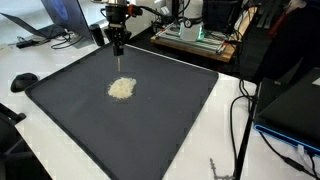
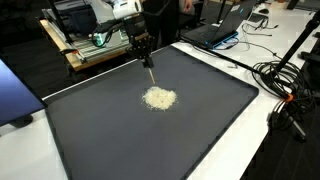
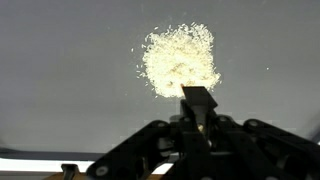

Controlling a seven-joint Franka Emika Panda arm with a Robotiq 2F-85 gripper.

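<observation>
Gripper (image 1: 118, 46) clenched on a thin tool (image 1: 120, 64), held upright, apparently so that its tip hovers just short of the pile of pale grains (image 1: 121, 88). Around the pile, a dark mat (image 1: 60, 100) covers the worktop (image 1: 228, 140).

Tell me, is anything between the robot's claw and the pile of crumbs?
Yes, a thin stick is. The gripper grips a thin stick whose tip points near the edge of the pale crumb pile; otherwise only bare dark mat shows between them.

Single arm (image 1: 120, 12) reaches down, wrist vertical; gripper (image 1: 118, 45) above, just behind grain pile (image 1: 121, 88), jaws clamped on thin tool (image 1: 119, 62).
</observation>
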